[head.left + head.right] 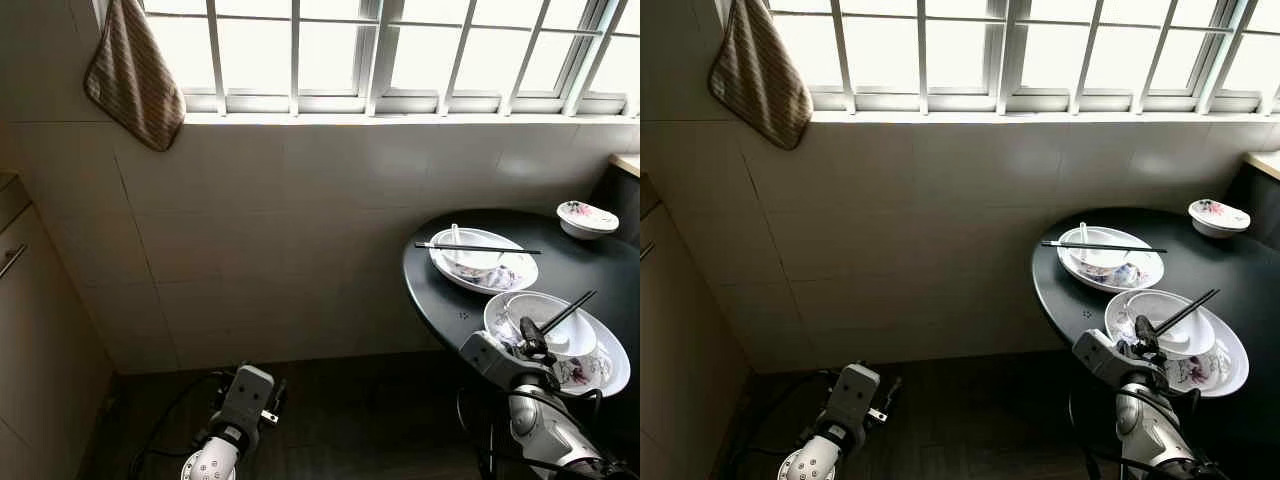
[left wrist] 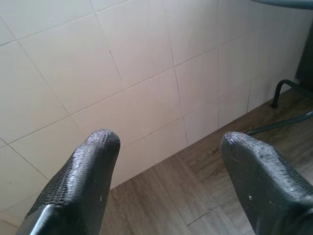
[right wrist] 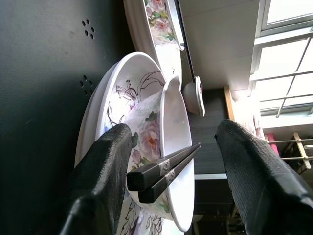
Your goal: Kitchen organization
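Observation:
A round black table stands at the right. Near its front edge a flowered plate holds a white bowl with black chopsticks resting across it. My right gripper is open at this plate's near edge, and the chopsticks' near ends lie between its fingers, untouched. Farther back a second plate carries a bowl, a spoon and another pair of chopsticks. A small flowered bowl sits at the far right. My left gripper hangs open at table height over the wooden floor, facing the tiled wall.
A striped towel hangs at the upper left beside the barred window. A cabinet stands at the left. Cables hang from the left arm over the dark floor below the wall. A table leg is near the left gripper.

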Controlling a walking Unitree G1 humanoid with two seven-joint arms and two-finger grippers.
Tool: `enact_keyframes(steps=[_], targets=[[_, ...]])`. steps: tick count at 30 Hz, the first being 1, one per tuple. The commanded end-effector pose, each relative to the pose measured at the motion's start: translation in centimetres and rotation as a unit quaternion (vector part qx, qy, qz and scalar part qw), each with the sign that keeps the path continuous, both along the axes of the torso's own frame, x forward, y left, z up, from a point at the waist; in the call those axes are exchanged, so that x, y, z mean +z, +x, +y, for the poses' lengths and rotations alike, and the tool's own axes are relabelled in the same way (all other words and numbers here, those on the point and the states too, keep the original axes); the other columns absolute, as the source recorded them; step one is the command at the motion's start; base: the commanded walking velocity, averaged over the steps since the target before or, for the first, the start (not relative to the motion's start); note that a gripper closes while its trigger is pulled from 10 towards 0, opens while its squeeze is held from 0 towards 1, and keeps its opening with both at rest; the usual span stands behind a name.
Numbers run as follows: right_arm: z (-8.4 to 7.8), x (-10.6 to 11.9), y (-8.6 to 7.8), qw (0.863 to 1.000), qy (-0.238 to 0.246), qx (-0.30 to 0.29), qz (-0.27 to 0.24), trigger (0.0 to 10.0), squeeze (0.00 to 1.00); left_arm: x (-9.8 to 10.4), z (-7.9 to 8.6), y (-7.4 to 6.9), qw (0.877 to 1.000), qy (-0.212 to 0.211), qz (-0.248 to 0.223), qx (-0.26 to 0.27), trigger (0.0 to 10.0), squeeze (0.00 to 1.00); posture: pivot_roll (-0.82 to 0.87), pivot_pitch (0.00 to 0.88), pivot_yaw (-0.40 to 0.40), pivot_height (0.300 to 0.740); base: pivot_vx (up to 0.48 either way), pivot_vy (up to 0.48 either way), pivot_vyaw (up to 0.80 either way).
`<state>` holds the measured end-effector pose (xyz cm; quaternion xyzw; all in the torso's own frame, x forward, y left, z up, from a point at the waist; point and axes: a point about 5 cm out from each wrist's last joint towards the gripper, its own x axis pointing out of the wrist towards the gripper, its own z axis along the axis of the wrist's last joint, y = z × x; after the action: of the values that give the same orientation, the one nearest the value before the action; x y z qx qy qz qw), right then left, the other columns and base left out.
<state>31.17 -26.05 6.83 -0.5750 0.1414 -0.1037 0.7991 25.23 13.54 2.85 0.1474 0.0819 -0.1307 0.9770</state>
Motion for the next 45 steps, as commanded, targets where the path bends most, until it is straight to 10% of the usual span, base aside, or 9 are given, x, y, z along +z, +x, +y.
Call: enact_keyframes(steps=[1,15,24,45], targets=[[-0.6,0.1,-0.2,1.0,0.003,-0.009,0.002,10.0,0.31,0.1,-0.1,0.1,1.0,-0.006,-0.003,0.0,10.0,0.0,-0.01,0.0,-0.044,0.74,0.0,0.0,0.0],[-1.1,-0.3,-0.5,0.999,0.02,-0.024,0.014,10.0,0.31,0.2,0.0,0.3,1.0,-0.007,-0.004,0.001,10.0,0.0,-0.01,0.0,-0.043,0.74,0.0,0.0,0.0],[-0.6,-0.1,-0.2,1.0,0.025,-0.01,0.007,0.0,0.31,0.2,0.0,0.4,1.0,-0.006,-0.004,0.001,10.0,0.0,-0.01,0.0,-0.045,0.74,0.0,0.0,0.0],[0.2,0.3,-0.2,0.999,-0.032,0.028,-0.005,0.0,0.31,0.2,-0.1,0.4,1.0,-0.009,-0.005,0.002,10.0,0.0,-0.01,0.0,-0.046,0.74,0.0,0.0,0.0]])
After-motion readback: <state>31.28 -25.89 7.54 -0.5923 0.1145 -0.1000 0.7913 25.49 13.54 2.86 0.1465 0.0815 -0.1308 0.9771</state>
